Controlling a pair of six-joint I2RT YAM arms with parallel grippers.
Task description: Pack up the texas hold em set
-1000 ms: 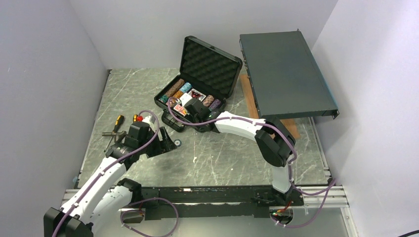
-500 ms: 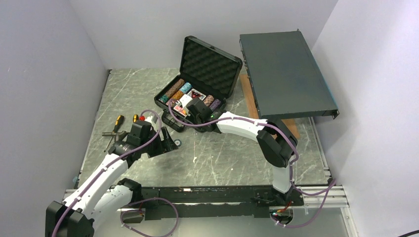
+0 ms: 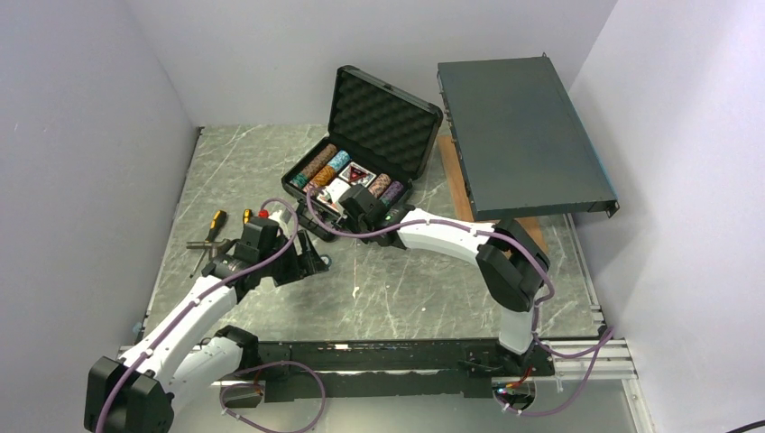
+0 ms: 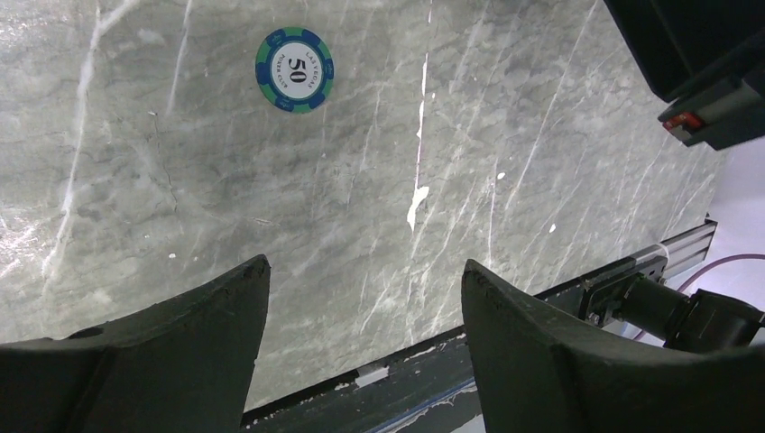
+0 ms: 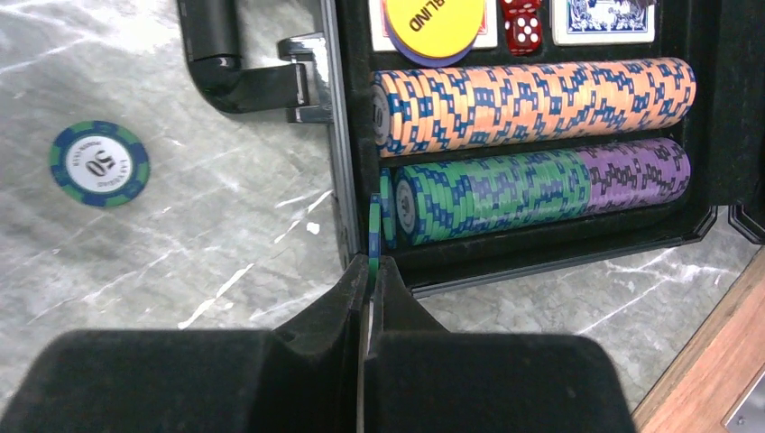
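Observation:
The black foam-lined case (image 3: 345, 183) lies open at mid-table, lid up. In the right wrist view it (image 5: 336, 153) holds an orange chip row (image 5: 532, 99), a green-and-purple row (image 5: 541, 185), a yellow button (image 5: 433, 23), red dice (image 5: 521, 27) and a blue deck (image 5: 603, 23). My right gripper (image 5: 371, 266) is shut on a green-blue chip (image 5: 373, 230), edge-on at the left end of the green row, over the case rim. A loose blue-green "50" chip (image 4: 294, 69) lies on the table, also in the right wrist view (image 5: 99, 164). My left gripper (image 4: 361, 271) is open and empty, short of that chip.
A large flat dark grey box (image 3: 523, 135) stands at the back right on a wooden board (image 3: 541, 236). Orange-handled screwdrivers (image 3: 216, 224) and pliers (image 3: 200, 245) lie at the left. The case handle (image 5: 225, 54) sticks out toward the loose chip.
My right gripper has shifted slightly back toward my base with the chip in it. My left gripper has crept a little forward toward the loose chip.

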